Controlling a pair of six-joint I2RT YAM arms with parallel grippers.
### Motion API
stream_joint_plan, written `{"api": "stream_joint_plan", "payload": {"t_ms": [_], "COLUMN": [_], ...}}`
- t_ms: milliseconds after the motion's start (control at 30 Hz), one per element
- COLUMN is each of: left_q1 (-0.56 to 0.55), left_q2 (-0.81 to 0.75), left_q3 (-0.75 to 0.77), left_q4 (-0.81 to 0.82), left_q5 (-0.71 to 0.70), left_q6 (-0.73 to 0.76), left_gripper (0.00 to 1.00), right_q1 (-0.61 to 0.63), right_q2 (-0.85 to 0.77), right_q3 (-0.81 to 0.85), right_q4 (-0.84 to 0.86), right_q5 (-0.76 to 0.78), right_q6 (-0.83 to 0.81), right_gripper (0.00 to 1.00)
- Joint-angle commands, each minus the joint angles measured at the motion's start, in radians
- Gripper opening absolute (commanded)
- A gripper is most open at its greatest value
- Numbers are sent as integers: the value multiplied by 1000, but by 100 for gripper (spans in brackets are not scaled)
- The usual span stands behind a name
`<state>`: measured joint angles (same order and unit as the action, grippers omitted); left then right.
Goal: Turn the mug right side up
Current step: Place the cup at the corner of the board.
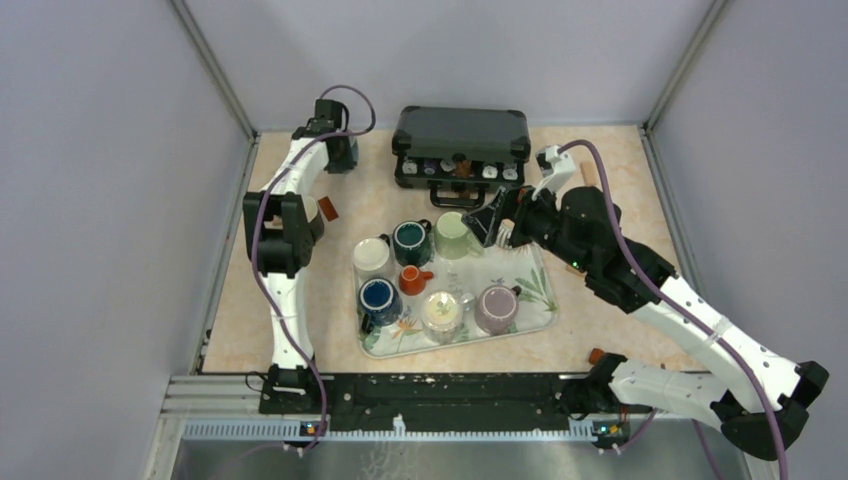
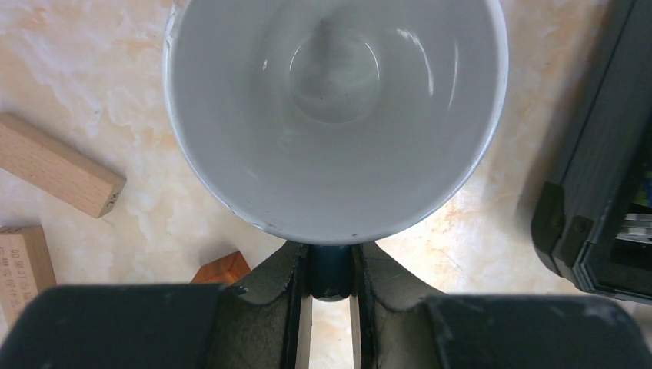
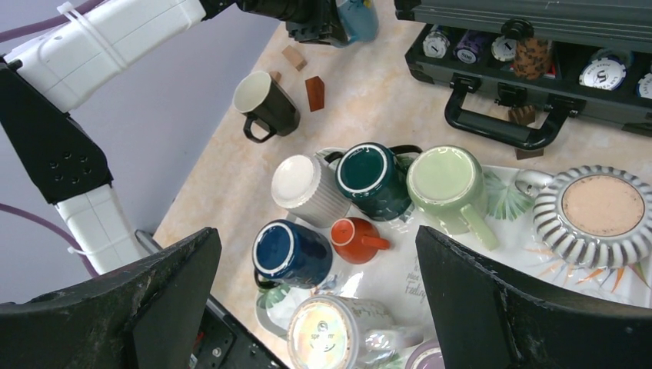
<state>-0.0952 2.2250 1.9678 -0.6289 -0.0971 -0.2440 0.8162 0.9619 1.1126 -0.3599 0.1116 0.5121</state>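
Left gripper (image 2: 331, 286) pinches the handle (image 2: 331, 265) of the mug (image 2: 338, 115). The mug sits just ahead of the fingers, mouth toward my wrist, base toward the table (image 2: 92, 77), nothing inside. I judge it upright, ready to lower. Right gripper (image 1: 497, 225), spread wide, hangs well apart over the tray (image 1: 548, 312) of overturned mugs (image 3: 374, 178).

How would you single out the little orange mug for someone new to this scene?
Find the leaf-patterned tray in the middle of the table, crowded with mugs. In its left half, between the teal mug and the dark blue mug, sits the orange mug: the only orange one, and much smaller than any neighbour.
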Motion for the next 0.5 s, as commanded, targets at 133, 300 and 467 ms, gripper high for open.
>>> {"api": "stream_joint_plan", "payload": {"t_ms": [133,300,467], "left_q1": [7,9,12], "left_q2": [-2,4,13], "left_q3": [60,59,58], "left_q4": [31,27,22], "left_q5": [31,35,35], "left_q6": [26,30,34], "left_gripper": [0,7,13], "right_q1": [8,9,9], "right_q2": [8,18,18], "right_q3": [-4,-1,-1], "right_q4": [43,49,53], "right_q5": [-3,-12,-15], "right_q6": [-3,-4,-4], "right_gripper": [99,99,99]}}
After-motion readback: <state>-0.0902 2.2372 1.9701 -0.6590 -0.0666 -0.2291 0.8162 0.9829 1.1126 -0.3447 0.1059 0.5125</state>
